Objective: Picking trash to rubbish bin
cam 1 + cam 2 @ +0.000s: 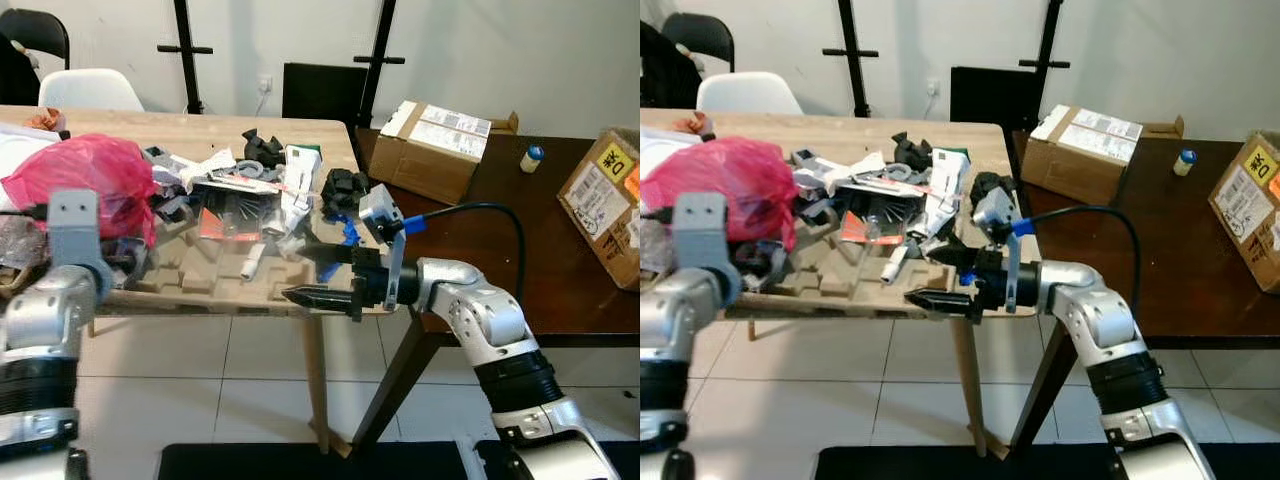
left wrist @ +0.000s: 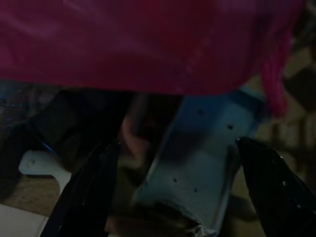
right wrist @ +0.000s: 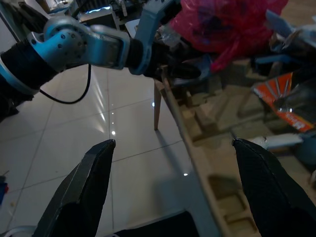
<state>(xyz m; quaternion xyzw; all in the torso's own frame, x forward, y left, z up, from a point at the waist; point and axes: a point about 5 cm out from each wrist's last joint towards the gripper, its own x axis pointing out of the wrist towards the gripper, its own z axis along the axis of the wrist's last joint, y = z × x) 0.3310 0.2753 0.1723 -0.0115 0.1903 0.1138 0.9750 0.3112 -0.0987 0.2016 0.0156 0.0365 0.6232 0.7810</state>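
Black fingers of our right gripper stand spread wide at the near edge of the wooden table, holding nothing. Just beyond them lies the trash: a moulded cardboard tray, a white tube, torn paper packaging. Our left gripper, fingers likewise apart and empty, reaches under the pink plastic bag. Farther right, cardboard boxes rest on a dark table.
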